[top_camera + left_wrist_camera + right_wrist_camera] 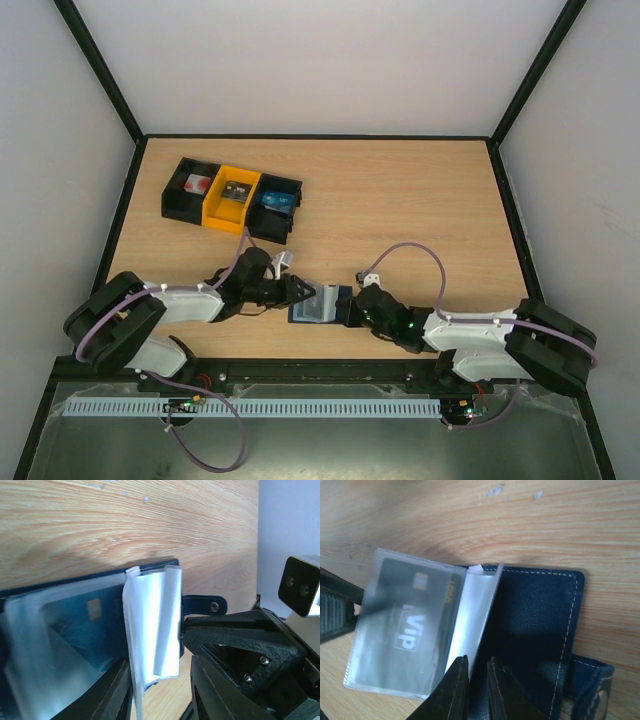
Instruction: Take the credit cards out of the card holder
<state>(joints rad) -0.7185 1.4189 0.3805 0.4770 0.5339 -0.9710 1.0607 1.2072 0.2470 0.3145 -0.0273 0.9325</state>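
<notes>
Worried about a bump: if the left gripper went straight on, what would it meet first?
The left gripper would likely meet the card holder's clear sleeves first; the right gripper sits just beyond.

The table (420, 200) is marked by pale brown wood grain. The holder (540, 625) is seen in dark navy, edged with pale stitching, and its sleeves (480, 605) are seen as frosted clear plastic. A grey card (415, 615) is marked with white lettering and a gold chip. A blue card (80, 630) is also marked with a gold chip. The bins (222, 215) are coloured black, yellow and black. The left gripper (159, 670) and right gripper (476, 665) are finished in black. The arms (185, 305) are covered in white and black, and the cables (415, 250) are coloured lilac.
</notes>
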